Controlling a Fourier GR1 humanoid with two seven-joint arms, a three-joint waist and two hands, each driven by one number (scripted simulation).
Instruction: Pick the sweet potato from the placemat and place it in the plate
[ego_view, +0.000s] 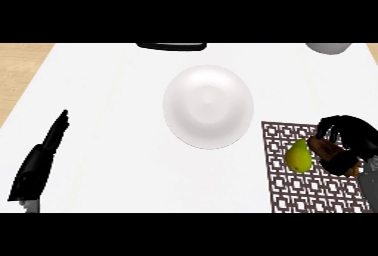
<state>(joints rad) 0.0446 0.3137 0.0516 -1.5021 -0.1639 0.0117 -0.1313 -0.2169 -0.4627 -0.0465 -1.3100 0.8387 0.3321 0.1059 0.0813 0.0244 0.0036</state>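
A white plate (209, 106) lies in the middle of the white counter. At the right lies a brown patterned placemat (295, 192). On it my right hand (347, 137) is curled round a brown sweet potato (323, 146), which shows only partly between the fingers. A yellow-green pear (299, 156) lies on the mat just left of the hand, touching or nearly touching the sweet potato. My left hand (40, 160) rests at the left edge, fingers straight and pointing up the counter.
A dark object (171, 46) lies at the counter's far edge, left of centre. A grey rounded object (328, 47) sits at the far right corner. Wooden surface (18, 70) shows beyond the counter's left edge.
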